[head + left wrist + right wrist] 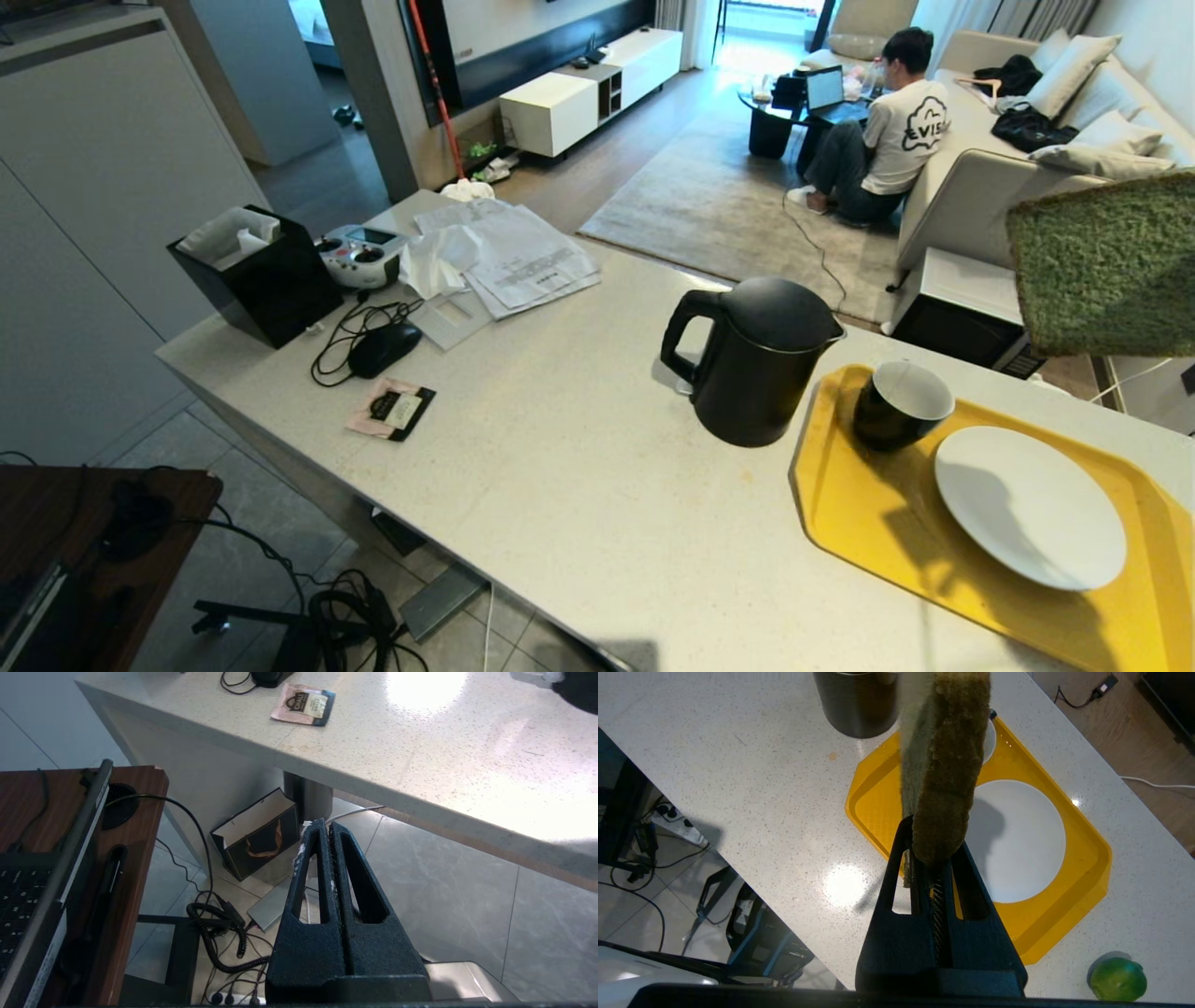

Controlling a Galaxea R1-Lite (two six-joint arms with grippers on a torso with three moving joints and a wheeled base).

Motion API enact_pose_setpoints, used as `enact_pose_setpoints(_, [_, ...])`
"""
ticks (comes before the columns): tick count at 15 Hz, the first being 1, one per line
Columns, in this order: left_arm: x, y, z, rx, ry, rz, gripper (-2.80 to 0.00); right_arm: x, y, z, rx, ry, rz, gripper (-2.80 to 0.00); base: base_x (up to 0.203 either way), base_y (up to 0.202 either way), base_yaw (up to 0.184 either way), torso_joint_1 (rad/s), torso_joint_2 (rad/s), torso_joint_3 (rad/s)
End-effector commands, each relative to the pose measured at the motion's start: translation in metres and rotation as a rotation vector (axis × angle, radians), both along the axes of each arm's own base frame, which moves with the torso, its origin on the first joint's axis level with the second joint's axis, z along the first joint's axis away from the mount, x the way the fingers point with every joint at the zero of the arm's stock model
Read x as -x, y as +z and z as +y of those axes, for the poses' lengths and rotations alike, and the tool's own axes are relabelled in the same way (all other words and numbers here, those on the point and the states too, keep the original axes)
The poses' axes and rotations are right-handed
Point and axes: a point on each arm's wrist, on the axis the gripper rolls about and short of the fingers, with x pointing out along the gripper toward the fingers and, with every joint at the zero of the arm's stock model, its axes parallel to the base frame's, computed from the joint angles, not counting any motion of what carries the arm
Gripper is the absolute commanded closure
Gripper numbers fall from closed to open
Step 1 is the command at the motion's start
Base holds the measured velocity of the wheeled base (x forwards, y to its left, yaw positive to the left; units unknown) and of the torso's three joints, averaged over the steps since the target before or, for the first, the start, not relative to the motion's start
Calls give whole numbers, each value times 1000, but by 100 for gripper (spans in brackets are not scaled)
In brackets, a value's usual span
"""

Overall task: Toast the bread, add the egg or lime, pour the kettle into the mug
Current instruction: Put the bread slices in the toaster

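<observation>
On the pale speckled counter (pixel 579 448): yellow tray (pixel 868 523) at the right end, carrying a white plate (pixel 1027 504) and, at its far corner just beside the plate, the black mug (pixel 901 403) with white inside, upright. Tall black kettle (pixel 756 359) upright on the bare counter, just beside the tray's left edge and near the mug, handle turned to the left. Lime (pixel 1118 979) on the counter just off a corner of the tray, seen from the right wrist only.

Above the tray and plate: bread (pixel 945 765), green slice with brown crust, held on edge in the air, clear of the plate; in the head view at the right border (pixel 1106 266). Right gripper (pixel 934 858) with jaws clamped on the slice's lower end.

Above counter level, over the tiled floor: left gripper (pixel 322 830), jaws pressed together, nothing between them.

At the counter's far left end, well apart from the tray: black tissue box (pixel 257 275), papers (pixel 518 257), computer mouse (pixel 383 347), small packet (pixel 392 409).

In the room beyond: person seated on the rug (pixel 887 131) beside a sofa.
</observation>
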Motion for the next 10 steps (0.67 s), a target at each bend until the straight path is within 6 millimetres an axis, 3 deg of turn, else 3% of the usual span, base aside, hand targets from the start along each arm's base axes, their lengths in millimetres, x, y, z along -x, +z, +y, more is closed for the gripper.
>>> enact_pose_setpoints(1, [0, 0, 0, 0, 0, 1, 0, 1, 0, 0, 1, 1, 3, 0, 0, 0, 0, 106, -188, -80])
enact_pose_setpoints(10, [0, 0, 0, 0, 0, 1, 0, 2, 0, 0, -2, -2, 2, 0, 0, 0, 0, 48, -86, -43])
